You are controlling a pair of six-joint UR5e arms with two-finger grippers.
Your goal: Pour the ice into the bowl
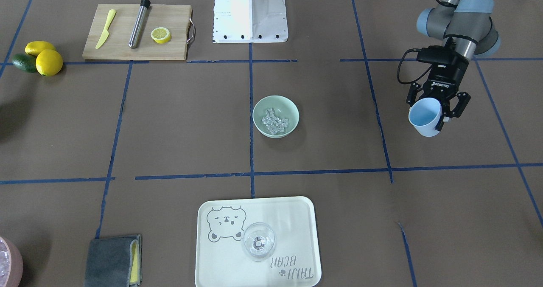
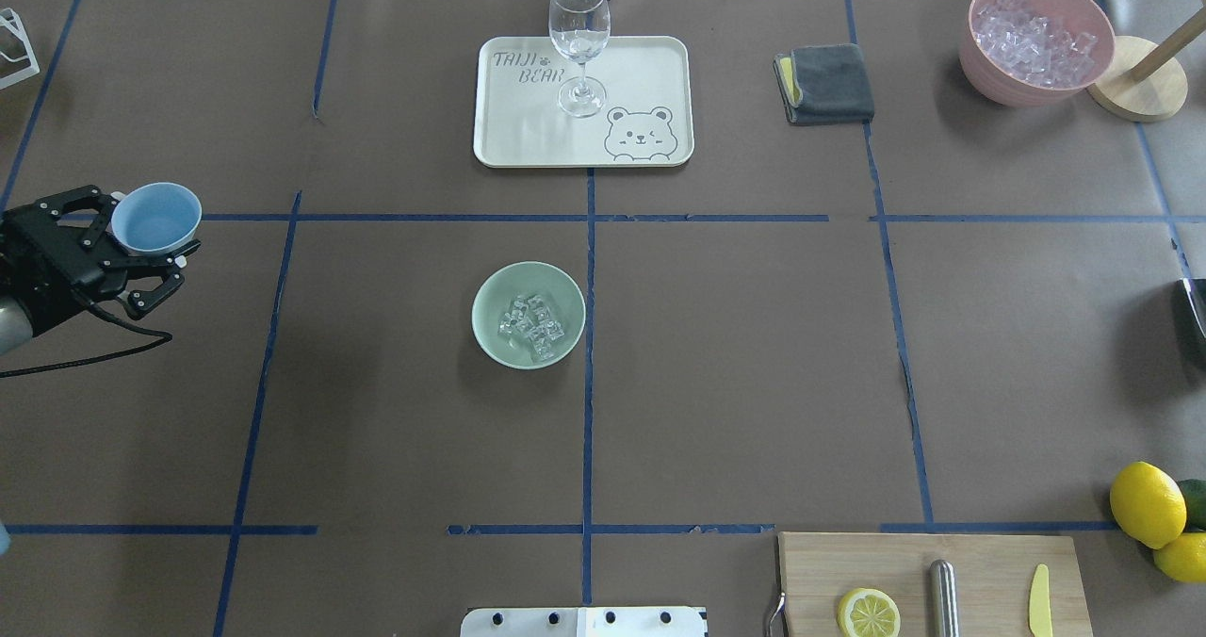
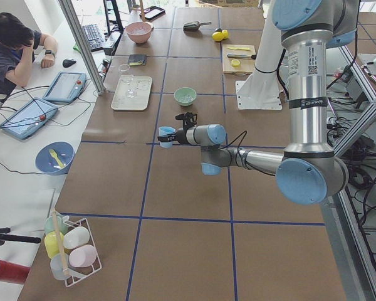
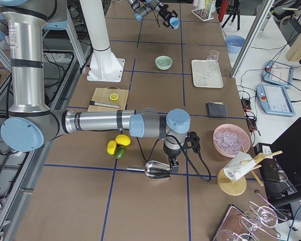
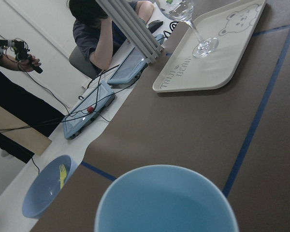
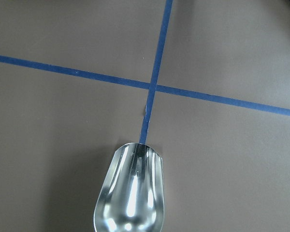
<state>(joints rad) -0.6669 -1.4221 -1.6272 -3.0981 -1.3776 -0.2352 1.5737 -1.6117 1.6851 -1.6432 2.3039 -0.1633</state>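
The pale mint-green bowl [image 2: 528,315] [image 1: 275,116] stands near the table's middle. Several clear ice cubes [image 2: 535,324] [image 1: 275,121] lie in it. My left gripper [image 2: 141,251] [image 1: 433,108] is shut on a light blue cup [image 2: 155,218] [image 1: 424,118], held above the table far to the bowl's left in the overhead view. The cup [image 5: 166,203] looks empty in the left wrist view. My right gripper [image 4: 168,168] shows only in the exterior right view, at a metal scoop [image 4: 155,169] [image 6: 130,193]. I cannot tell whether it is open or shut.
A pink container [image 2: 1036,39] full of ice stands at the far right. A tray [image 2: 528,138] carries a wine glass [image 2: 578,39]. A grey cloth [image 2: 827,83], a cutting board [image 2: 980,562] with a lemon half, and whole lemons [image 2: 1145,503] lie around.
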